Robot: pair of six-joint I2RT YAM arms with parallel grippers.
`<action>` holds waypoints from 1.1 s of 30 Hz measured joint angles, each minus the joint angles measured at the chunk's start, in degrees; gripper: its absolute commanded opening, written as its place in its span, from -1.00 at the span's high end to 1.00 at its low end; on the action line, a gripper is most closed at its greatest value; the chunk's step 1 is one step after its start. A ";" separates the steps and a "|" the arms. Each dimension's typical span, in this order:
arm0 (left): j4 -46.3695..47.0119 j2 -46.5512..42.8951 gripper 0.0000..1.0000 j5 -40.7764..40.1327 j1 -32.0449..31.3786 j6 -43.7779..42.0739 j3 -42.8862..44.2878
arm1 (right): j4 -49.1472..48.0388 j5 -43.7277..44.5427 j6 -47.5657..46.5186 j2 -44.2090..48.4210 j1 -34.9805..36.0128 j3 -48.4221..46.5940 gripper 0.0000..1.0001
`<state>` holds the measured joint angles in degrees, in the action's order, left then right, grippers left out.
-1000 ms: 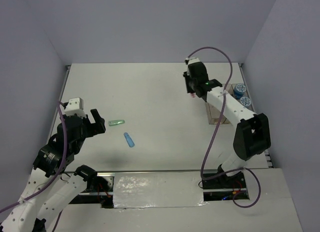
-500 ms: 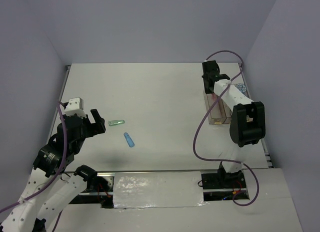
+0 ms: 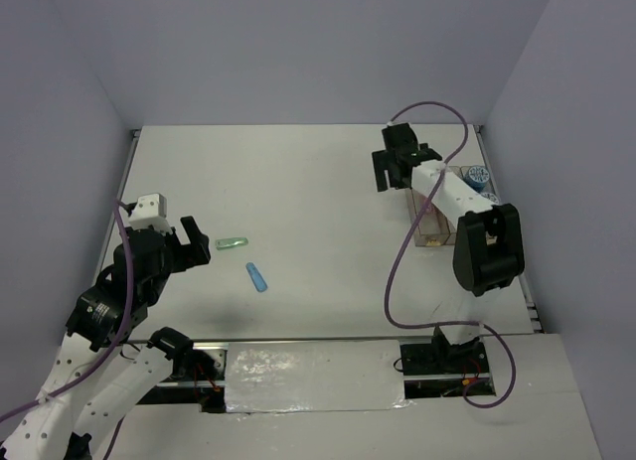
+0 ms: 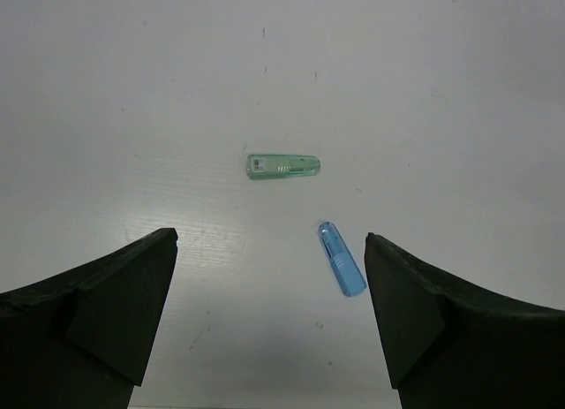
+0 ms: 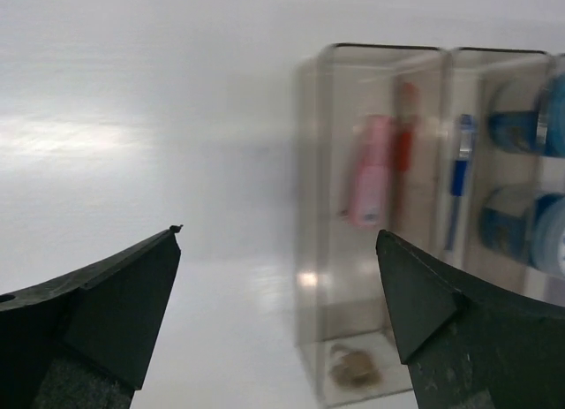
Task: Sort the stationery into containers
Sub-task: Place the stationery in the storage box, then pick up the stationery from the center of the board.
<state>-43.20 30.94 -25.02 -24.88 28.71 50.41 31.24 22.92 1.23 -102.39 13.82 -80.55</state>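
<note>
Pink piece (image 5: 369, 184) now lies in the end bin of the containers (image 5: 311, 250), beside the red pen (image 5: 406, 126). The right gripper (image 5: 275, 235) has just released it and stands spread wide. The green piece (image 4: 282, 166) and blue piece (image 4: 341, 258) wait on the counter (image 4: 132, 91) before the left gripper (image 4: 269, 241).

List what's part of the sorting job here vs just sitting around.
Job: green piece and blue piece, loose on the table; bins holding pink piece, red pen, blue pen, rolls.
Not job: purple cable, silver tape strip.
</note>
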 measured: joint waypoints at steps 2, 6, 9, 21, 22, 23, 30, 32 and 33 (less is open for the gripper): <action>-0.02 0.00 -0.99 -0.07 0.00 0.02 0.00 | -1.01 -1.14 0.83 2.54 4.42 1.53 -0.99; -0.09 -0.02 -0.99 -0.59 0.00 0.15 0.00 | -5.22 -7.91 4.35 10.23 16.41 6.99 -0.99; -0.13 -0.02 -0.99 -1.22 0.00 0.20 0.00 | -9.97 -14.05 7.06 13.53 26.56 10.51 -0.99; -1.84 -3.82 -0.99 -6.36 0.28 3.15 0.00 | -8.61 -12.11 17.70 -15.12 51.36 -7.56 -0.69; -1.84 -3.96 -0.99 -6.54 0.33 3.17 0.00 | -8.00 -11.91 18.01 -16.79 52.06 -8.72 -0.60; -1.84 -3.96 -0.99 -6.62 0.35 3.15 0.00 | -7.45 -11.72 18.29 -18.12 52.59 -9.49 -0.54; -1.81 -2.86 -0.99 -6.36 0.50 3.02 0.00 | -4.35 -9.94 19.37 -20.65 52.89 -11.28 -0.22; -1.81 -2.67 -0.99 -6.19 0.50 2.99 0.00 | -3.96 -9.66 19.30 -20.87 52.89 -11.69 -0.06; -1.79 -2.67 -0.99 -6.12 0.59 2.97 0.00 | -3.89 -9.57 19.34 -20.90 52.96 -11.74 -0.02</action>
<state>-44.99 28.27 -31.14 -24.29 31.68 50.41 27.35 13.34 20.58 -123.28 66.78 -92.29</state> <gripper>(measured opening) 0.993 0.558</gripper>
